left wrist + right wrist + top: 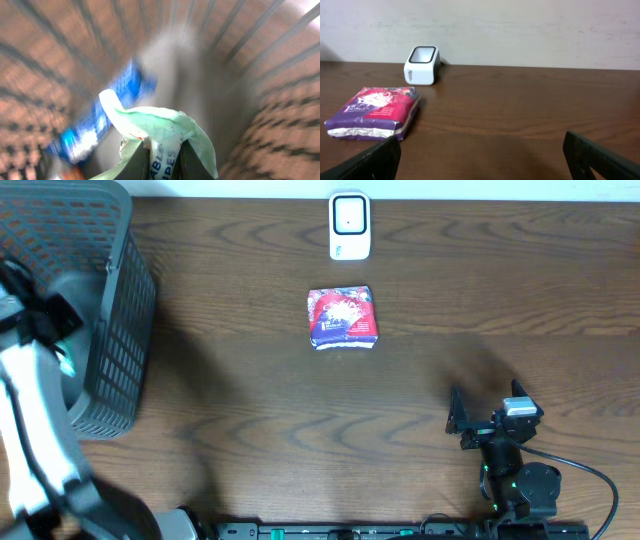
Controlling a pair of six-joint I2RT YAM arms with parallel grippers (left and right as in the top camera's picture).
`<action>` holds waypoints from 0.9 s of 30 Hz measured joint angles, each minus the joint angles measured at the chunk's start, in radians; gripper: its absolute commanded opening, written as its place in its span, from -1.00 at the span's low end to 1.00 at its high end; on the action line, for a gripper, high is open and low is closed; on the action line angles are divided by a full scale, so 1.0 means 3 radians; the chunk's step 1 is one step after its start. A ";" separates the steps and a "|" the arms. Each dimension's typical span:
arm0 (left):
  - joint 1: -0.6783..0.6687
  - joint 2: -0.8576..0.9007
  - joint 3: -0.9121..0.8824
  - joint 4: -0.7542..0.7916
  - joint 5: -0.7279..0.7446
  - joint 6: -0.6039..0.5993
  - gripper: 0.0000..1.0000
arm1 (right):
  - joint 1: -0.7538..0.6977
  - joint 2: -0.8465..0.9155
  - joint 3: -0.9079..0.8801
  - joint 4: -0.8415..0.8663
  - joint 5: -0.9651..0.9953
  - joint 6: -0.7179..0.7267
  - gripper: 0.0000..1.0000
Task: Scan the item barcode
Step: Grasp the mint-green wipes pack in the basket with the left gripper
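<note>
Table (250,430): dark wood, wide, mostly bare.

Basket (120,330): grey mesh, at the far left corner. My left arm (30,430) reaches down into it.

Purple packet (343,317): flat on the table at mid-width, just in front of the scanner (350,225). It is not held.

Scanner: small white box at the far edge, window facing up, well apart from the basket and off to its right.

Pale green pouch (150,122): inside the basket, crumpled, printed face toward the wrist camera. This is the item in hand. A blue packet (100,125) lies beside it (blurred, so I cannot read it).

Left gripper (164,150): clamped on the lower edge of the green pouch, lettering showing between the fingers. I cannot make out the pouch's long axis from the crumple.

Right gripper (480,165): jaws wide, empty, low at the near right side, looking across at packet and scanner.

My read: the pouch must come up out of the basket, then travel right and away to the scanner window. The right arm sits closer to that window, but the left arm holds the goods.
</note>
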 measured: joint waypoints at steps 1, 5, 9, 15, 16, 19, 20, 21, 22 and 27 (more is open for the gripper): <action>0.0000 -0.0179 0.0037 0.0074 0.0047 -0.0024 -0.86 | 0.0000 0.0000 0.0000 0.0000 0.0001 0.0000 0.99; 0.0000 -0.0767 0.0085 0.0299 0.0177 -0.0150 -0.86 | 0.0000 0.0000 0.0000 0.0000 0.0001 0.0000 0.98; -0.0023 -0.1334 0.0085 0.0537 0.0495 -0.0389 -0.86 | 0.0000 0.0000 0.0000 0.0001 0.0001 0.0000 0.98; -0.0518 -0.1775 0.0084 0.0863 0.0979 -0.0893 -0.86 | 0.0000 0.0000 0.0000 0.0000 0.0001 0.0000 0.99; -0.0669 -0.1813 0.0084 0.0876 0.1029 -0.0961 -0.86 | 0.0000 0.0000 0.0000 0.0000 0.0001 0.0000 0.98; -0.1144 -0.1825 0.0084 0.0881 0.1108 -0.1091 -0.86 | 0.0000 0.0000 0.0000 0.0000 0.0001 0.0000 0.99; -0.1292 -0.1797 0.0084 0.0879 0.1141 -0.1113 -0.86 | 0.0000 0.0000 0.0000 0.0000 0.0001 0.0000 0.98; -0.1442 -0.1751 0.0084 0.0877 0.1150 -0.1125 -0.85 | 0.0000 0.0000 0.0000 0.0000 0.0000 0.0000 0.98; -0.1589 -0.1691 0.0084 0.0871 0.1152 -0.1142 -0.86 | 0.0000 0.0000 0.0000 0.0000 0.0001 0.0000 0.99; -0.2242 -0.1122 0.0084 0.0692 0.0921 -0.1191 -0.86 | 0.0000 0.0000 0.0000 0.0000 0.0001 0.0000 0.98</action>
